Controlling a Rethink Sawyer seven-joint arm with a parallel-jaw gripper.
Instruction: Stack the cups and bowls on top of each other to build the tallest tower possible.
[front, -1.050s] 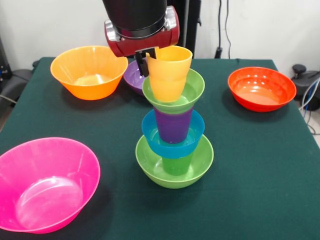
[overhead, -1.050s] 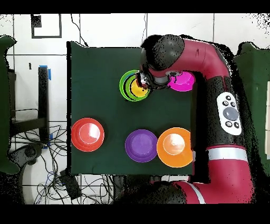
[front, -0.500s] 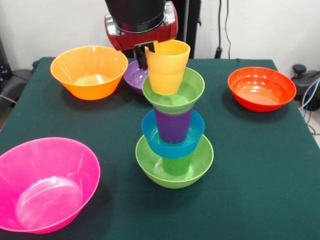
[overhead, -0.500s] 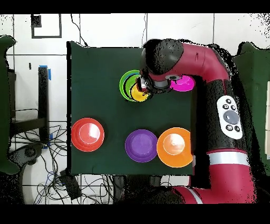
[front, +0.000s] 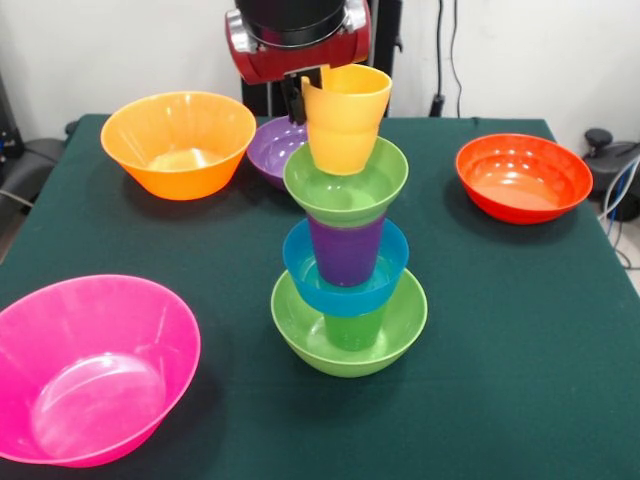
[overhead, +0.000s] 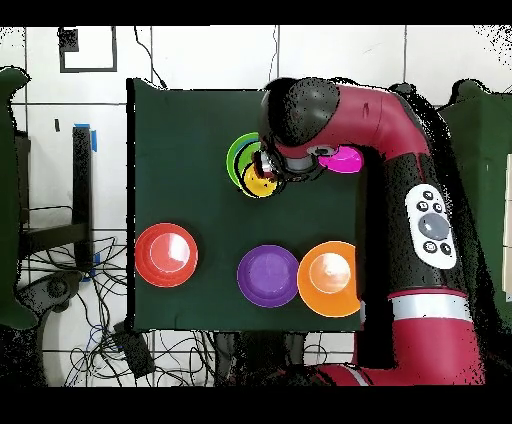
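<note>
The tower stands mid-table: lime-green bowl (front: 302, 322), green cup (front: 354, 331), blue bowl (front: 298, 266), purple cup (front: 346, 250) and small green bowl (front: 345, 187) on top. My gripper (front: 310, 98) is shut on the left rim of the yellow-orange cup (front: 344, 120). It holds the cup slightly tilted, just over the small green bowl's hollow. In the overhead view, the yellow-orange cup (overhead: 256, 181) shows under the gripper (overhead: 267, 170) at the near edge of the tower (overhead: 238, 156).
An orange bowl (front: 178, 143) and a purple bowl (front: 276, 148) sit behind the tower. A red-orange bowl (front: 523, 176) is at the right and a large pink bowl (front: 90, 368) at the front left. In the overhead view, the arm covers most of the pink bowl (overhead: 346, 159).
The gripper has risen and drifted a little right in the front view, carrying the yellow-orange cup. The cup's base is still close to the small green bowl. The tower has not moved.
</note>
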